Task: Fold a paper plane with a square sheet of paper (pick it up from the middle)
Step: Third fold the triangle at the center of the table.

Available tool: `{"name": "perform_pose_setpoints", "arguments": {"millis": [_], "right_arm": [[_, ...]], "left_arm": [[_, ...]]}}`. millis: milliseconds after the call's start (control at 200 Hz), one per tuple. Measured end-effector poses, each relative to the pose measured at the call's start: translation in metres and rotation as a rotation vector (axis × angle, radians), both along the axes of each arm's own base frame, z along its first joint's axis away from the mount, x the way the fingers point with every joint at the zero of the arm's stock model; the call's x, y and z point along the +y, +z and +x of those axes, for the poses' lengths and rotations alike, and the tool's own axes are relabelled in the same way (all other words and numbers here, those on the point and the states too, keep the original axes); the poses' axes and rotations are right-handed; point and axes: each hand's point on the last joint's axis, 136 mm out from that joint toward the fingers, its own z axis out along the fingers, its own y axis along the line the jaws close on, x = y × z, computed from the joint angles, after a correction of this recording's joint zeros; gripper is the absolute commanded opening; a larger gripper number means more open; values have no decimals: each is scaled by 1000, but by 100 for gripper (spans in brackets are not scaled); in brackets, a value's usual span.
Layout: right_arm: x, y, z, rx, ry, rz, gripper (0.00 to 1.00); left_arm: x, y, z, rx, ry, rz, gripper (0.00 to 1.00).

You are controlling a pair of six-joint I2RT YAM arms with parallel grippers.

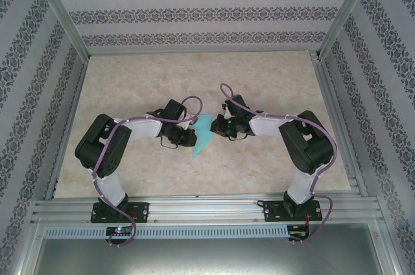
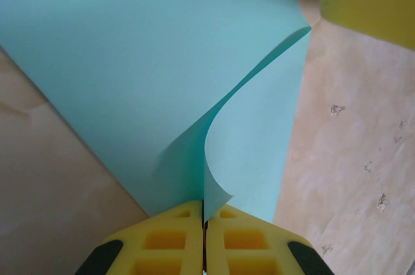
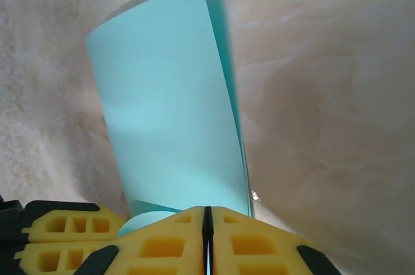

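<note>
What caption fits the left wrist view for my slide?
Left gripper shut on the curled turquoise paper, held over the table.

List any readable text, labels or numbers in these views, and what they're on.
None readable.
Turquoise paper: blank on every face shown.
Left claw and right claw: plain yellow, no markings.
Wallpaper: ornament only, no lettering.
Arm bases: too small to tell any label.
</note>
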Motion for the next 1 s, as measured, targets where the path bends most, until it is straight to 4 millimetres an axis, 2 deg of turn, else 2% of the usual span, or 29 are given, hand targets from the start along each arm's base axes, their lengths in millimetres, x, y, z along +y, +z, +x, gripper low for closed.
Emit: {"name": "perform_pose_setpoints", "arguments": {"millis": [105,345,555,734,829,999], "right_arm": [[-1,-13,-2,28,-1,-15,11],[-2,-11,-1,14,-2,-11,13],[3,9,-1,-23,11,14,13],[25,20,-10,-43,72,66,13],[31,15,-12,-36,86,76,13],[28,-5,-14,-4,77,57,12]], "left_arm": [[0,0,0,-1,0,0,9],[0,0,0,6,0,3,9],[0,0,0,7,0,4,9],[0,0,0,8,0,5,10],[0,0,-1,9,0,5,11],[1,0,-1,14,0,8,15]]}}
